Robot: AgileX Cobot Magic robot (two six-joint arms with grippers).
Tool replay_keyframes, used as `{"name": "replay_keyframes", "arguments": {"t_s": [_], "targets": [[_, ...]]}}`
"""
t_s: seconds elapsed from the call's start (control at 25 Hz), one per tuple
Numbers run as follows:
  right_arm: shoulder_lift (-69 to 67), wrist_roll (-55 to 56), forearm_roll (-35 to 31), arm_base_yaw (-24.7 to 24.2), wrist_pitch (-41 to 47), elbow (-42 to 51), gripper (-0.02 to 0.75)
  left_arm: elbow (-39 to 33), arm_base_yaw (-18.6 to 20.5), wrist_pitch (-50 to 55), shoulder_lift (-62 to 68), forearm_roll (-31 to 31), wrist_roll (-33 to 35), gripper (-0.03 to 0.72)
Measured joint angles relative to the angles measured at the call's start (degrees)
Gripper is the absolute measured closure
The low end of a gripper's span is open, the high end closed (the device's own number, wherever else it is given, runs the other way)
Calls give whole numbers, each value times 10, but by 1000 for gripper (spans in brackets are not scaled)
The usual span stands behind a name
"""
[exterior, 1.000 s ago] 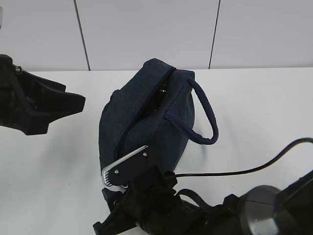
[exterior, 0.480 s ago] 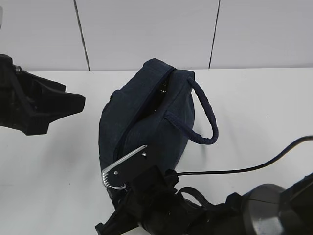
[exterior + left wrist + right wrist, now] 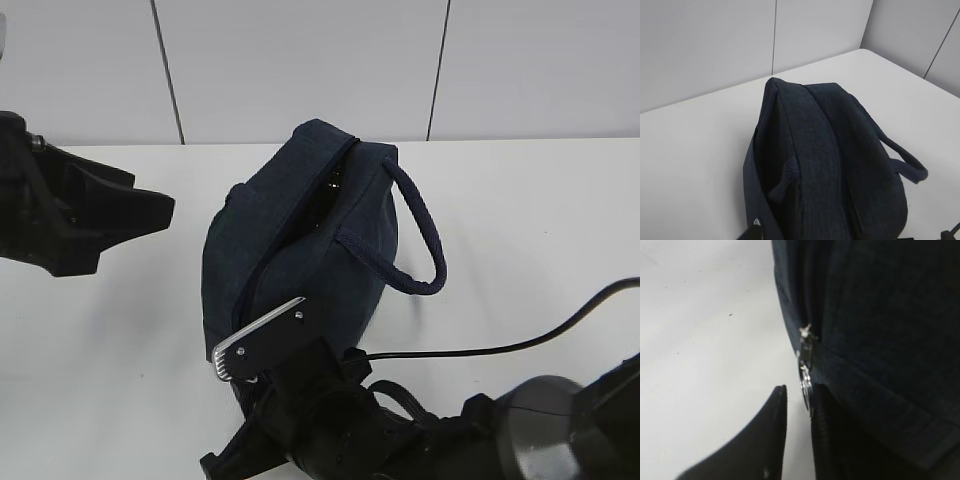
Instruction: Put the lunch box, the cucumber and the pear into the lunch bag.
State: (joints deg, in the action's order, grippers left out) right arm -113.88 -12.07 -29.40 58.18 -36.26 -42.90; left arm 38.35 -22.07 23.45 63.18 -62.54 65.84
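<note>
The lunch bag (image 3: pixel 300 240) sits in the middle of the white table (image 3: pixel 520 220), lying a bit slumped, with its loop handle (image 3: pixel 425 240) flopped out toward the right side. The zipper line runs along the top edge and looks partly open near the far end.

The right gripper (image 3: pixel 799 412) is right up against the near end of the bag, low down by the table. In the right wrist view the metal ring pull (image 3: pixel 805 382) of the zipper hangs between the two dark fingers (image 3: pixel 772 430), and the gap between them is narrow. Can't honestly tell if they're pinching the ring or just sitting either side of it. From the outside view you mostly see the silver plate on that arm pressed near the bag's bottom corner.

The left gripper (image 3: pixel 140 210) hangs off to the left, well apart from the bag, touching nothing; its fingers are half spread.
</note>
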Motion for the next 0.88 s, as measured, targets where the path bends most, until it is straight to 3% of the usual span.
{"name": "replay_keyframes", "arguments": {"t_s": [0.32, 0.88], "targets": [[4, -4, -4, 0, 2, 0, 735, 0, 0, 0, 0, 0, 0, 346], [103, -66, -20, 0, 95, 3, 738, 0, 0, -12, 0, 0, 0, 346]]}}
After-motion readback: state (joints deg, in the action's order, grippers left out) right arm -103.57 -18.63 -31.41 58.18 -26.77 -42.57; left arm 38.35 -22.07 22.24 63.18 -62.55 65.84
